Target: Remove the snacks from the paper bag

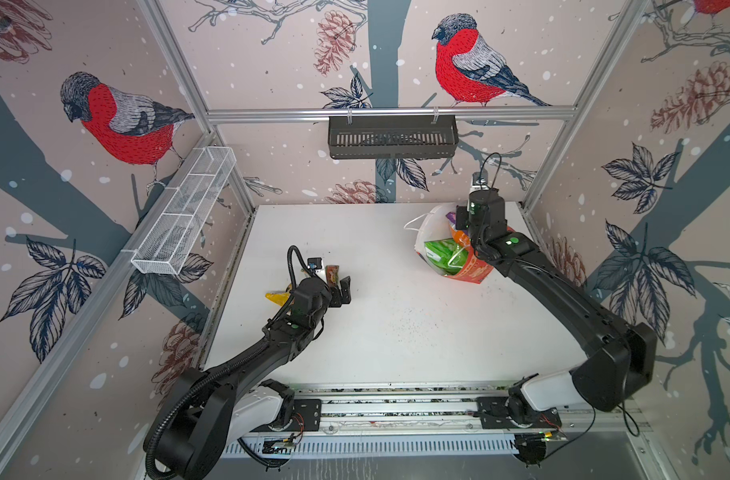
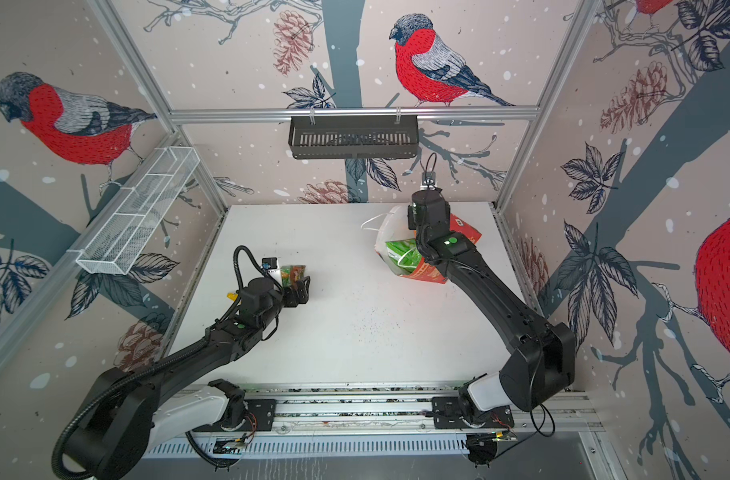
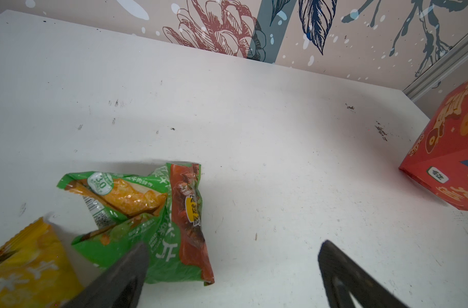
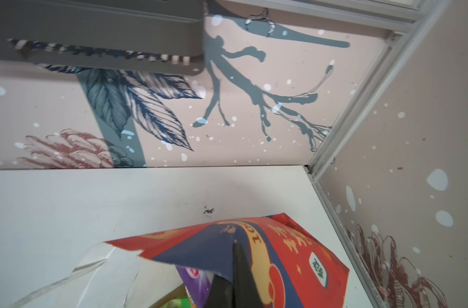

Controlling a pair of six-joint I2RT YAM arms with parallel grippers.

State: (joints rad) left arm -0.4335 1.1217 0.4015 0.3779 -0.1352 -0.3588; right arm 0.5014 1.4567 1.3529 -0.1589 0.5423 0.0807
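left gripper (image 3: 231,249): wide open, empty, above green-red packet (image 3: 158,221) toward desk (image 1: 396,311) left edge | right gripper (image 4: 236,256): pinching paper bag (image 1: 467,272) rim, far right corner | tip: lift up, then grab green packet (image 1: 440,253) inside

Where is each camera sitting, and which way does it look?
Top views: up high, looking down at the table, left arm, right arm and paper bag.
Left wrist: on the left arm, past its open jaws at the green-red packet.
Right wrist: on the right arm, past shut jaws pinching the bag, toward the back wall.
Shared: every view shows the bag.
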